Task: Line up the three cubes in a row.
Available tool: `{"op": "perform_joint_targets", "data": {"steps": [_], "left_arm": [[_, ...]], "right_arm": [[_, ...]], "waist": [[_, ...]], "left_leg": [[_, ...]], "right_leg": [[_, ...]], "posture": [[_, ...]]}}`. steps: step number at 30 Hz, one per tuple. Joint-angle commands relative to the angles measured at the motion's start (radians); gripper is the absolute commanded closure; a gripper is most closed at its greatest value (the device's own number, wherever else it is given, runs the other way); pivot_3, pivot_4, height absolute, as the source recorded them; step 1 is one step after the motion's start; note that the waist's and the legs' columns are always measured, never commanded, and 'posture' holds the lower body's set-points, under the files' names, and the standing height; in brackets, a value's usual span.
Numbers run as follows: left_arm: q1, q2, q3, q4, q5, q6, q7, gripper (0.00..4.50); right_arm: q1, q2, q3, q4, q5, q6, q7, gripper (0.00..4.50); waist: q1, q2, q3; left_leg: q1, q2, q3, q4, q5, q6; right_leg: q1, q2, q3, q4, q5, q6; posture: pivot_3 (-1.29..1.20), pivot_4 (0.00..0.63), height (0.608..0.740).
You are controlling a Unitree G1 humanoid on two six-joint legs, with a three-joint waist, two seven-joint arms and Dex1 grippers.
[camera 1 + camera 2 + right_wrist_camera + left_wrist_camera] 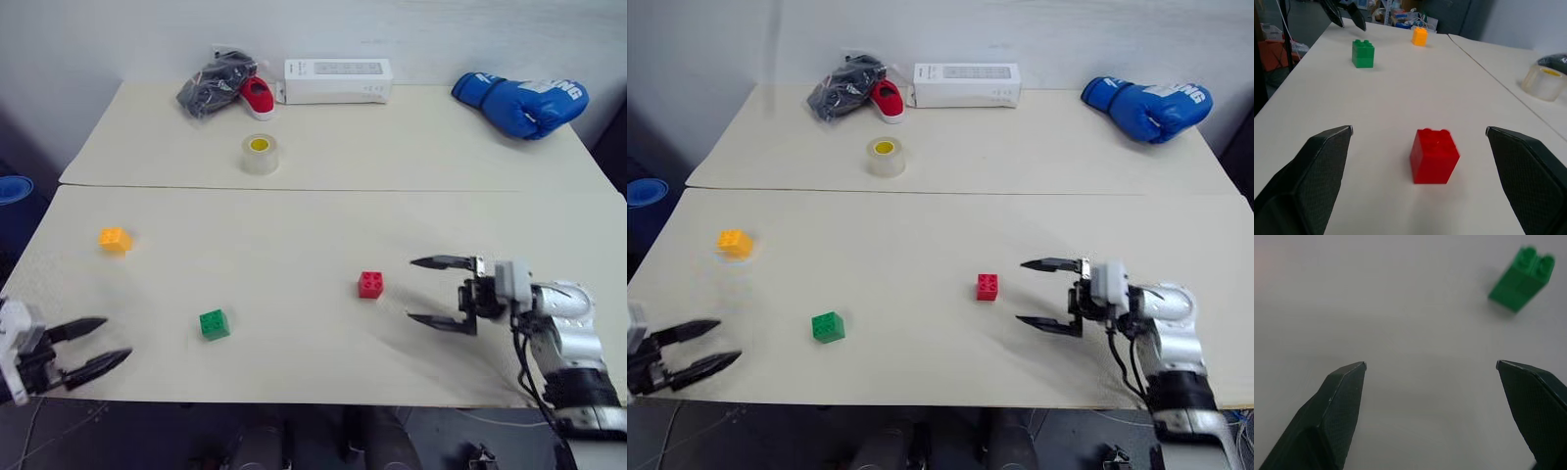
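Three studded cubes rest apart on the cream table (313, 225). The red cube (370, 284) is near the middle, the green cube (215, 324) sits to its left and closer to the front edge, and the orange-yellow cube (115, 239) lies at the far left. My right gripper (424, 292) is open, pointing left, a short gap to the right of the red cube (1434, 155) and holding nothing. My left gripper (105, 340) is open at the front left corner, with the green cube (1521, 279) off to its right and nothing between its fingers.
A clear tape roll with a yellow core (260, 154) stands on the far half of the table. At the back edge lie a dark bag (227, 86) with a red shoe, a white box (338, 80) and a blue boxing glove (521, 102).
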Motion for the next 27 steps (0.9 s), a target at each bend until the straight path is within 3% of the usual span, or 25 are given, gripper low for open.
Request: {"op": "perform_joint_targets", "data": {"steps": [1, 5, 12, 22, 27], "left_arm": [[-0.016, -0.022, -0.009, -0.097, -0.028, -0.022, -0.006, 0.00], [-0.086, -0.062, -0.122, -0.228, -0.012, -0.015, 0.039, 0.00], [-0.202, -0.098, -0.283, -0.233, 0.043, -0.044, 0.068, 0.00], [-0.310, -0.134, -0.422, -0.167, 0.102, -0.123, 0.068, 3.02], [-0.475, -0.137, -0.513, -0.183, 0.109, -0.106, 0.035, 3.05]], "right_arm": [[0.079, -0.031, -0.056, -0.131, 0.068, 0.052, 0.009, 0.03], [0.139, -0.021, -0.056, -0.228, 0.074, 0.081, -0.026, 0.03], [0.130, 0.021, -0.027, -0.284, 0.042, 0.096, -0.088, 0.03], [0.147, 0.014, -0.044, -0.322, 0.023, 0.104, -0.145, 0.00], [0.188, -0.005, -0.075, -0.351, 0.032, 0.117, -0.166, 0.00]], "waist": [[0.004, 0.000, 0.000], [0.011, 0.000, 0.000], [-0.004, 0.000, 0.000], [0.002, 0.000, 0.000], [0.013, 0.000, 0.000]], "left_leg": [[0.000, 0.000, 0.000, 0.000, -0.001, -0.001], [0.001, 0.000, 0.000, 0.000, -0.004, -0.006], [0.001, 0.001, 0.001, 0.000, -0.001, -0.001], [0.001, 0.000, 0.001, 0.000, 0.000, 0.000], [0.001, 0.000, 0.001, 0.000, 0.000, 0.000]], "right_leg": [[0.000, 0.000, 0.000, -0.002, 0.000, 0.000], [0.000, -0.001, 0.001, -0.002, 0.000, 0.000], [0.000, 0.001, 0.001, 0.002, 0.000, 0.000], [0.000, 0.001, 0.001, 0.003, 0.000, 0.000], [0.000, 0.001, 0.001, 0.003, 0.000, 0.000]], "posture": [[0.00, 0.150, 0.740], [0.00, 0.150, 0.740], [0.00, 0.150, 0.740], [0.00, 0.150, 0.740], [0.00, 0.150, 0.740]]}}
